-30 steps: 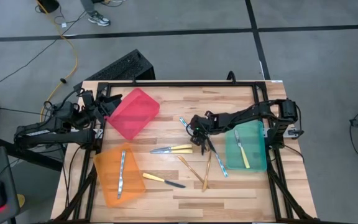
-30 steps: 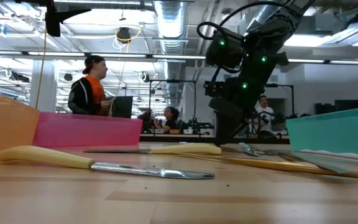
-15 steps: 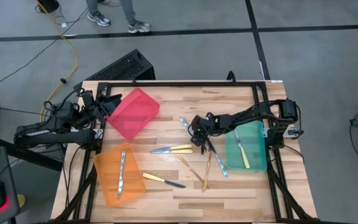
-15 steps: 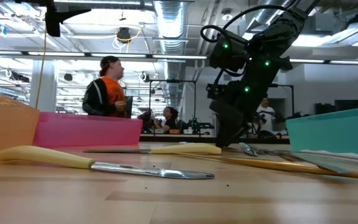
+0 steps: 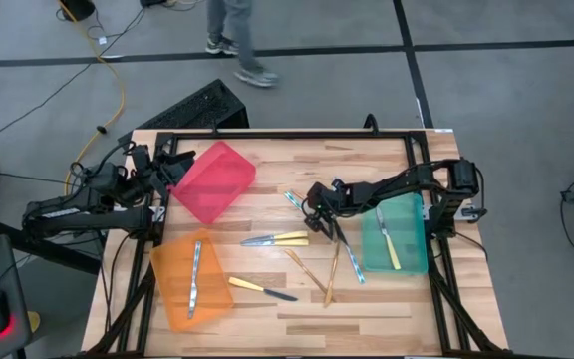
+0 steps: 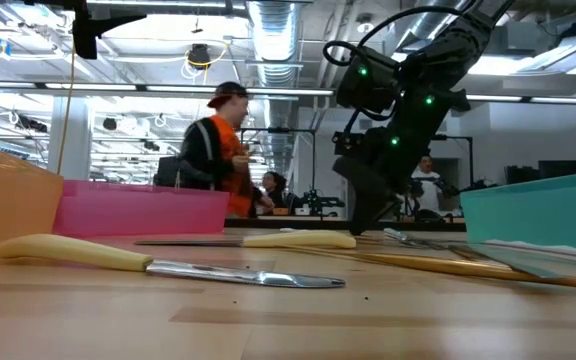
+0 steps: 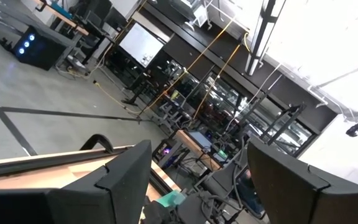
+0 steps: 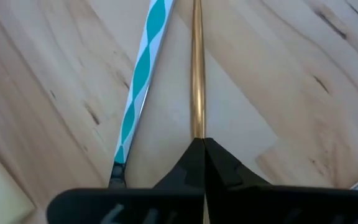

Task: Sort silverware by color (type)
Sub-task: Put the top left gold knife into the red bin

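Slim gold utensil (image 8: 196, 68), right gripper (image 8: 204, 146) shut above it

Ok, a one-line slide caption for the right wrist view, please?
Right pincer shut above a slim gold cutlery piece, beside a teal-and-white patterned cutlery handle on the wooden table.

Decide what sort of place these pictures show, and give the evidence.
Probably a robotics lab or workshop: exposed ceiling ducts, workstations with monitors behind, a person walking past, and a framed wooden table.
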Tool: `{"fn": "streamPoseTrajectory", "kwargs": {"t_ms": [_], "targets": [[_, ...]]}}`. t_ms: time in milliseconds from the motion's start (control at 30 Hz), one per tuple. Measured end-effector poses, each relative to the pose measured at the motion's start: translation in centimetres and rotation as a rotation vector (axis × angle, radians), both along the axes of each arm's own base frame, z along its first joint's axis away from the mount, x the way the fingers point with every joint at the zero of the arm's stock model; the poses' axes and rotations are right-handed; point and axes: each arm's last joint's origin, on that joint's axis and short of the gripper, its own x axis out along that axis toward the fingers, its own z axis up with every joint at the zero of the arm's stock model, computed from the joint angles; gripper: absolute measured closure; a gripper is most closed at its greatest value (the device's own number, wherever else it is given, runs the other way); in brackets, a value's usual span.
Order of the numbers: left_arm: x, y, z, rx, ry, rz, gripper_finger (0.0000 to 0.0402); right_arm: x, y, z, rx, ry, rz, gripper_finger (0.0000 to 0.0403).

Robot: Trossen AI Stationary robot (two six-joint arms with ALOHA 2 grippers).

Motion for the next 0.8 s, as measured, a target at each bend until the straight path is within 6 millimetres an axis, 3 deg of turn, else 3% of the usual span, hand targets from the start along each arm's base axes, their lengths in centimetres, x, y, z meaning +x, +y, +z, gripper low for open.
{"fn": "streamPoseTrajectory", "kwargs": {"t_ms": [167,467,600,800], "targets": [[0.0,0.0,0.0,-0.012,-0.006,-0.003,0.0155,0.1,0.0,0.5,-0.01,-0.032,-0.005,0.0393],[0.0,0.0,0.0,-0.011,-0.006,-0.003,0.0155,-0.2,-0.3,2.8,-0.09,-0.072,0.087,0.0339],[0.0,0.0,0.0,-0.009,-0.005,-0.005,0.0155,-0.2,-0.8,3.1,-0.06,-0.084,0.145,0.0296],[0.0,0.0,0.0,-0.004,-0.003,-0.014,0.0155,0.7,-1.3,1.1,-0.078,-0.064,0.193,0.0207]]}}
